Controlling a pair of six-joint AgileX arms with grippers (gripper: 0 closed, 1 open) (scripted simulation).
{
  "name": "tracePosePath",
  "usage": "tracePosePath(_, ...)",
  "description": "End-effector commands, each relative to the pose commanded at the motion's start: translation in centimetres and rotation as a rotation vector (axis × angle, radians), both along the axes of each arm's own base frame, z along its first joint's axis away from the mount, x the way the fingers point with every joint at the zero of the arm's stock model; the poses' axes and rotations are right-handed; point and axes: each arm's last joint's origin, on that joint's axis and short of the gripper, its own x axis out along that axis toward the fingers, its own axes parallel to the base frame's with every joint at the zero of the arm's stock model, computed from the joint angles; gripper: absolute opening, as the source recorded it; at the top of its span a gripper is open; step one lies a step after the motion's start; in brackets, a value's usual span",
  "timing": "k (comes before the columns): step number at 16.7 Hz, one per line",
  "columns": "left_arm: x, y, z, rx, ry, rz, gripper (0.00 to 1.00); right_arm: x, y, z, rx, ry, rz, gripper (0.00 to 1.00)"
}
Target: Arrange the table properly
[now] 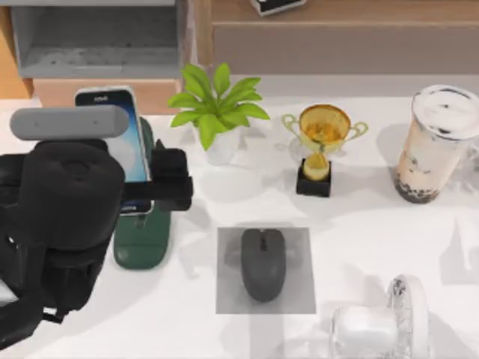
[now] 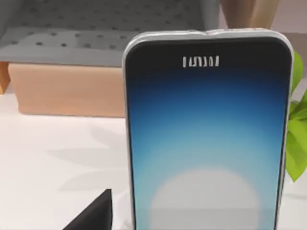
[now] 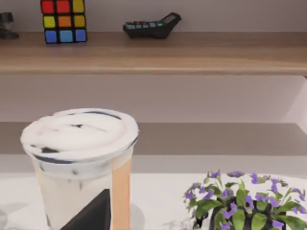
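Now left pincer (image 1: pixel 171 179) above table (image 1: pixel 359 224), at phone (image 1: pixel 123 138).

Left AgileX arm, bulky black links, reaches in from the top view's left edge, wrist pointing right. Left black two-finger gripper (image 1: pixel 171 179) sits at left-centre, one dark fingertip (image 2: pixel 93 213) visible in its wrist view.

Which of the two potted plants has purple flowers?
The low potted plant beside the milk tea cup; the leafy plant near the trophy is plain green.
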Motion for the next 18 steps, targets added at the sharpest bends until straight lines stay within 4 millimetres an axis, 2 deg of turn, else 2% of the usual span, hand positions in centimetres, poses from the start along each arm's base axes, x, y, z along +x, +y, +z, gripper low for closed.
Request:
tracePosePath(12, 0.7, -0.1, -0.7, 0.054, 0.077, 0.013, 1.00, 0.0, 0.0, 0.0, 0.000, 0.000, 0.000, 1.00)
tracePosePath(15, 0.4, 1.1, -0.6, 0.038, 0.066, 0.012, 1.00, 0.0, 0.0, 0.0, 0.000, 0.000, 0.000, 1.00)
tracePosePath(18, -0.3, 3.8, -0.6, 0.014, 0.041, 0.011, 1.00, 0.0, 0.0, 0.0, 0.000, 0.000, 0.000, 1.00)
